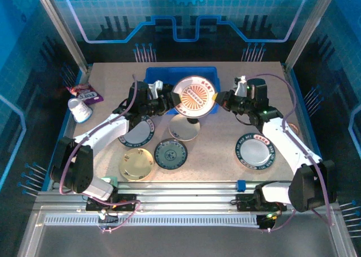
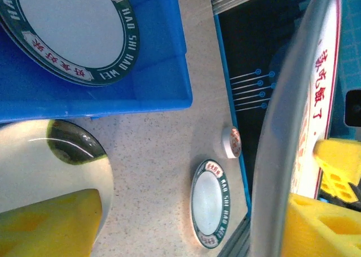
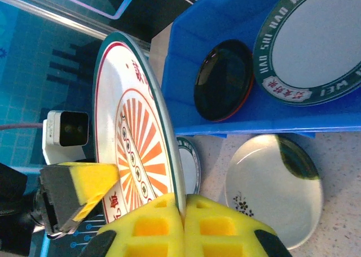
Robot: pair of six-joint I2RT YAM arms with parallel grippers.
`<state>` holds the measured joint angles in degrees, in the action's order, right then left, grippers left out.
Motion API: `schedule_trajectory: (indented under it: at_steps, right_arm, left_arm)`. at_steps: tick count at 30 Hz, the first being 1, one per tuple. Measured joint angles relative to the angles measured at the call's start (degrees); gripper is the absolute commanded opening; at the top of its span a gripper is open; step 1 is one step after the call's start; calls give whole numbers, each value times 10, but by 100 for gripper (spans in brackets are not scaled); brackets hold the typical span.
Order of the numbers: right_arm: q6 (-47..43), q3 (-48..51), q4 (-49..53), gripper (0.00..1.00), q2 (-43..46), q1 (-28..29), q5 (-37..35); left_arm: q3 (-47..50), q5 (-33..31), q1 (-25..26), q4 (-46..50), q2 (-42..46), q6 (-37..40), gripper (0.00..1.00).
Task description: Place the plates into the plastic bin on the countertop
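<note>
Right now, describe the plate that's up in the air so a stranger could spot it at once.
Find the blue plastic bin at the far side of the countertop. Just over its near edge, the right gripper pinches a large plate by its rim. It alone is off the surface and has an orange sunburst centre.

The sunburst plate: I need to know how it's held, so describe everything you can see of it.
The sunburst plate is round, glossy, ceramic-looking: white with orange rays, a red ring, red characters and a dark green rim. It hangs tilted over the near wall of the blue bin. The right claw pinches its rim; the left claw, open, straddles the opposite edge.
</note>
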<state>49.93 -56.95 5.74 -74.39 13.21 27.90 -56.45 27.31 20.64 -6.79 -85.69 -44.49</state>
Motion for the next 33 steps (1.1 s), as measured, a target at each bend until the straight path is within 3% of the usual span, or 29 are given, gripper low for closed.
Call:
schedule_trajectory:
  at_steps: [4,10,15,20,26,33]
  right_arm:
    - [-2,-8,2,0,-21,9,0]
    - [-8,-7,7,2,-40,6,-17]
    - [-29,-7,18,45,-40,6,-18]
    - [-55,-11,52,69,-32,-6,-28]
    - [-103,-12,124,74,41,-58,-92]
    - [-125,5,143,74,155,-122,-147]
  left_arm:
    - [-9,9,1,-7,-10,-6,0]
    - [-20,17,-3,-12,-16,-22,0]
    - [-26,19,1,-9,-22,-18,0]
    - [-33,7,3,24,-29,-1,0]
    - [-83,-17,3,86,-37,37,0]
    - [-221,-84,3,166,-103,113,0]
